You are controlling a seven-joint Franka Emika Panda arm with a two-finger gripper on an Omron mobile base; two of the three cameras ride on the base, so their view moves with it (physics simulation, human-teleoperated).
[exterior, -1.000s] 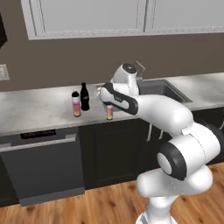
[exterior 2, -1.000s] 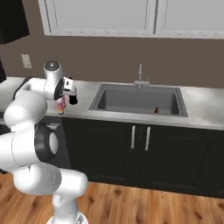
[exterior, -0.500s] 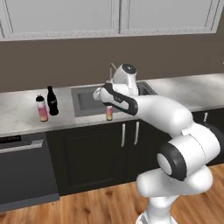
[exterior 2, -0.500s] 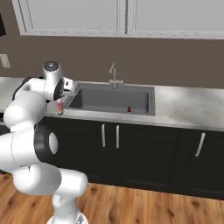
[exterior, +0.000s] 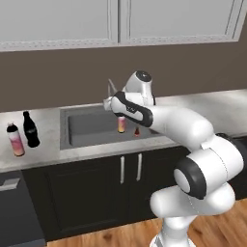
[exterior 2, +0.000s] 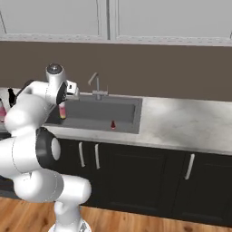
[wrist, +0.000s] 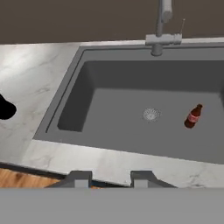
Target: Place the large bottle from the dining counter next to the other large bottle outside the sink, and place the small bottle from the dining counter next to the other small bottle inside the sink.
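My gripper point(exterior: 120, 117) is shut on the small bottle point(exterior: 121, 125), orange-pink with a dark cap, and holds it upright in front of the sink point(exterior: 87, 126). From the right the held small bottle point(exterior 2: 62, 111) hangs in front of the sink's left part point(exterior 2: 100, 111). The other small bottle point(exterior: 137, 131) point(exterior 2: 113, 124) point(wrist: 193, 116), dark red, stands on the basin floor right of the drain. On the worktop left of the sink, the large pink-yellow bottle point(exterior: 16, 140) stands beside the black large bottle point(exterior: 31, 129). My fingertips point(wrist: 81, 178) point down at the worktop's front edge.
A faucet point(wrist: 160, 26) point(exterior 2: 96, 84) rises behind the sink. Marble worktop point(exterior 2: 181, 122) runs on to the right of the basin. Dark cabinets with handles point(exterior: 130, 166) stand under the worktop, and a dishwasher front point(exterior: 12, 212) sits at lower left.
The base has driven right along the worktop, so the two large bottles slid to the left of the picture and the sink came in front of the hand. The small bottle stays gripped.
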